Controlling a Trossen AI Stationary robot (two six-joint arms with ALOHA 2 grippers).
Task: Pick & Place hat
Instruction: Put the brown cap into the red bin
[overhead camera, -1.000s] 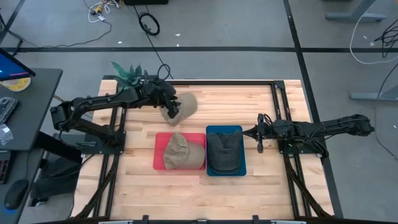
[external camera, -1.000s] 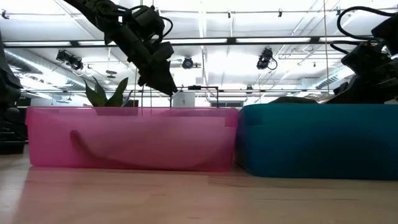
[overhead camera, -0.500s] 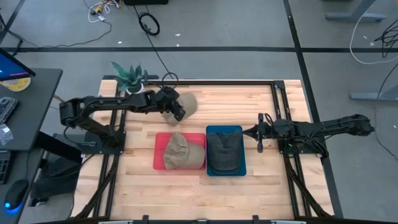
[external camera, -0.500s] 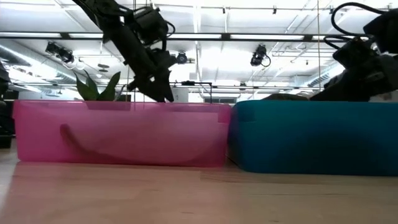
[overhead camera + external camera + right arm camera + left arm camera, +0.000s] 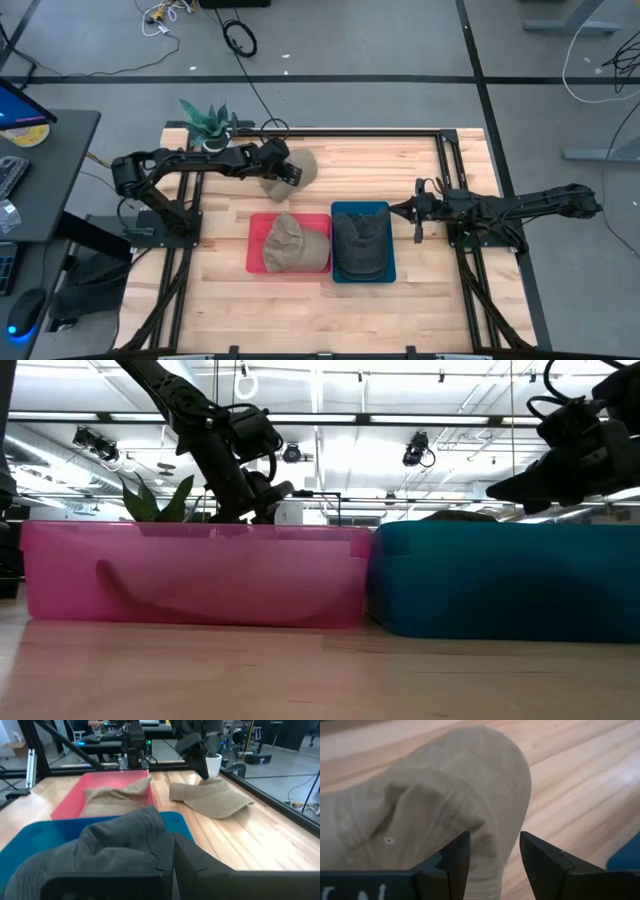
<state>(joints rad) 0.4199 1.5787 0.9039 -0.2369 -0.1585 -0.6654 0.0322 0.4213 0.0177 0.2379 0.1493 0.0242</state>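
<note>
A tan hat lies flat on the wooden table beyond the pink bin; the right wrist view shows it too. My left gripper is open and low over the hat's near-left part; in its wrist view the fingers stand on either side of a rounded edge of the tan hat. A second tan hat lies in the pink bin. A dark grey hat fills the blue bin. My right gripper is rising slowly, shut, at the blue bin's right side. My left gripper comes at the tan hat slanting down from the table's left, with one open finger on each side of the hat's rounded edge. The hat lies flat on the table. I cannot tell whether the fingers touch it.
A potted plant stands at the table's far left corner. Dark metal rails frame the table top. The two bins sit side by side in the middle, and bare wood spreads to the right of the loose hat and along the near edge.
My left gripper has come down from above the pink bin's rim height to low over the tan hat, shifting a little toward the table's right. The hat has stayed where it lay.
</note>
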